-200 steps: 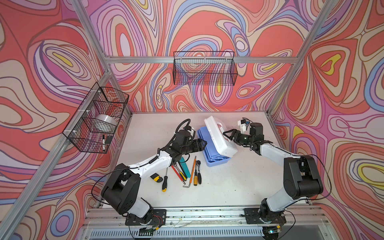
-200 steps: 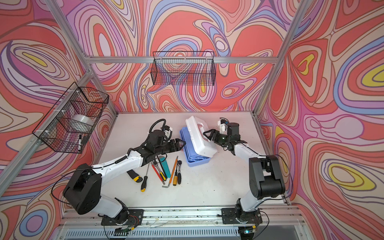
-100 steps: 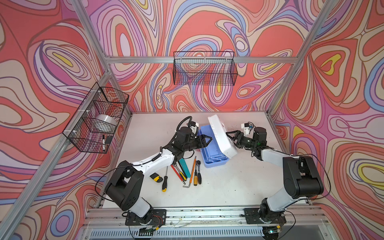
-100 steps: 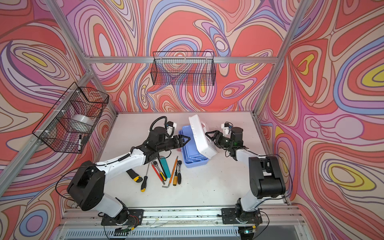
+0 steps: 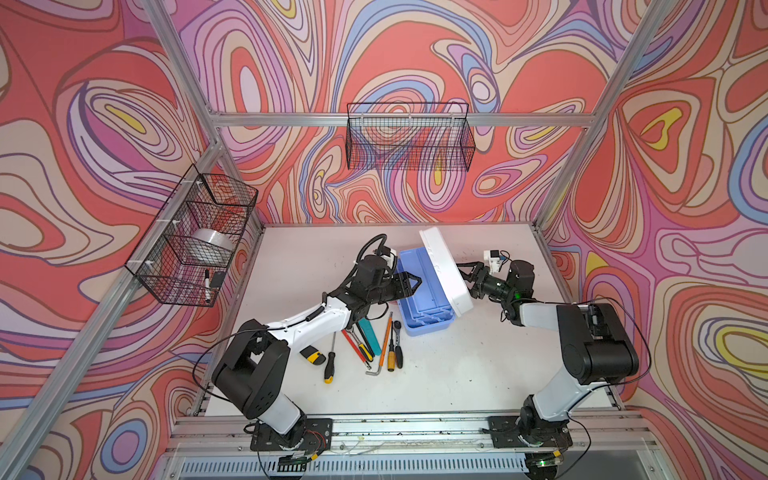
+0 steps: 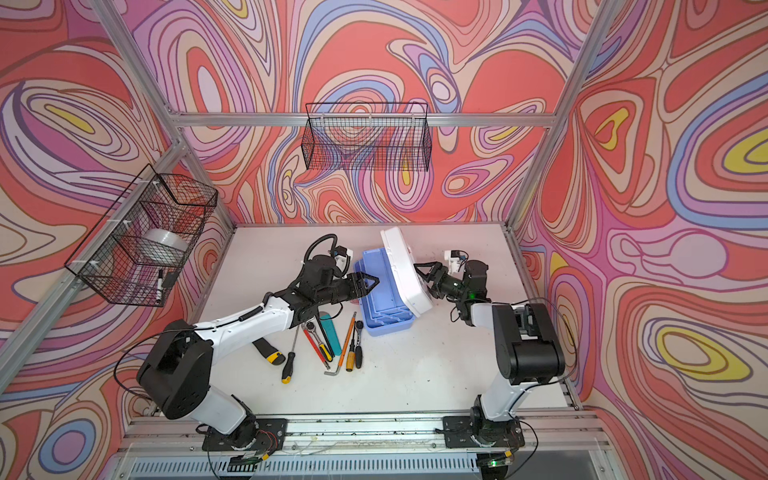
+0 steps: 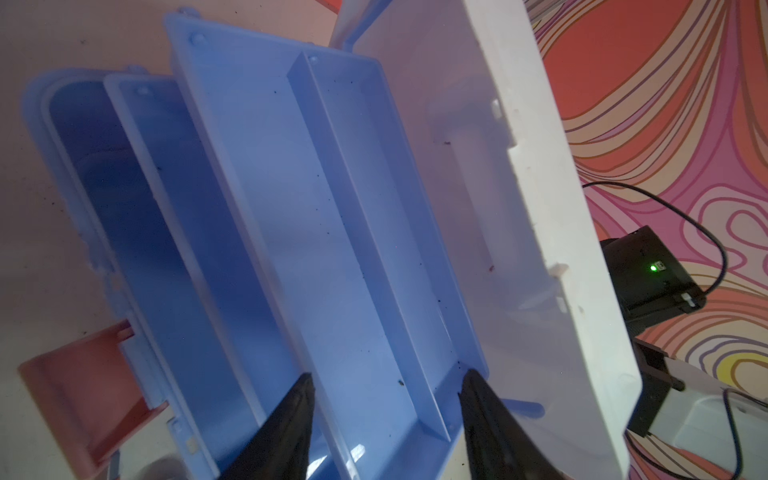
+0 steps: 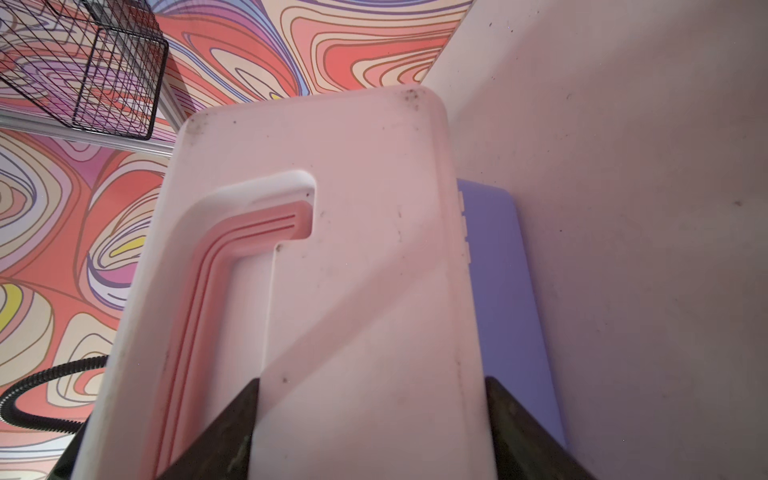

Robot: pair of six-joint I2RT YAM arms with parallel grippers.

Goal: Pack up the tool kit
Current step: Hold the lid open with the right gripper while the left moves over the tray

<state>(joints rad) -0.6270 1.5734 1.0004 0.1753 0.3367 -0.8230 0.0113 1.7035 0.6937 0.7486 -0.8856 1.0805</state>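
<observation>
The tool kit stands mid-table in both top views, with its light blue base [image 5: 428,328] [image 6: 388,328] open. Its white lid [image 5: 442,266] [image 6: 405,266] [image 7: 478,208] [image 8: 353,249] is raised steeply on its hinge. The blue divided tray [image 7: 332,232] is empty. My left gripper [image 5: 413,280] [image 6: 370,279] [image 7: 387,376] is open, its fingers straddling the tray's near end. My right gripper [image 5: 464,280] [image 6: 424,280] [image 8: 370,382] is closed on the lid beside the pink handle [image 8: 208,291]. The pink latch [image 7: 79,395] hangs off the base.
Several hand tools [image 5: 365,340] lie on the table left of the kit and under my left arm, among them screwdrivers, a ratchet and a hex key. A yellow-black knife [image 5: 311,355] lies nearer the front. Black wire baskets hang on the back wall [image 5: 409,137] and left wall [image 5: 195,237].
The lid has swung up from half open to steeply raised. My left gripper has moved right over the tray and its jaws have narrowed. My right gripper stays behind the lid.
</observation>
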